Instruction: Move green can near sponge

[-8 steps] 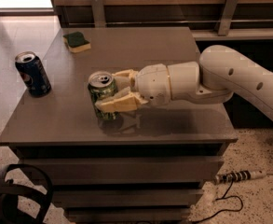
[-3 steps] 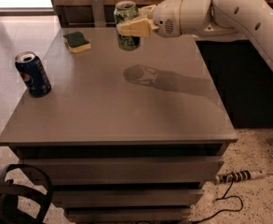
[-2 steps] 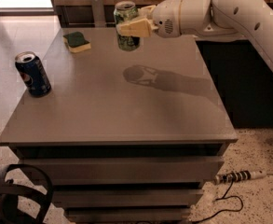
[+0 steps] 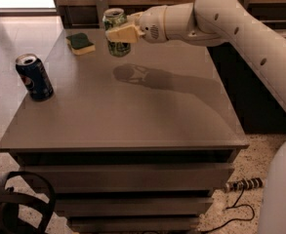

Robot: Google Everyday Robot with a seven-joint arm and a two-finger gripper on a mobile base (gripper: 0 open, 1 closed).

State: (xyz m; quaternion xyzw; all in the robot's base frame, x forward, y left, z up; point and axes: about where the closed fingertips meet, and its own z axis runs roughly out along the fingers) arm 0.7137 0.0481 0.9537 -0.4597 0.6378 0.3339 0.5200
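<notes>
Green leaf-patterned drink can (image 4: pixel 118 48) sits clamped in my cream end effector (image 4: pixel 119 33), held above the grey bench (image 4: pixel 132 116), at three o'clock of the green-topped yellow rectangular sponge (image 4: pixel 80 43).

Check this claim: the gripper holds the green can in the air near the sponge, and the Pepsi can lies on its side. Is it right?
No. The camera view shows the Pepsi can standing upright on the table. The rest stands: the gripper holds the green can in the air near the sponge.
</notes>
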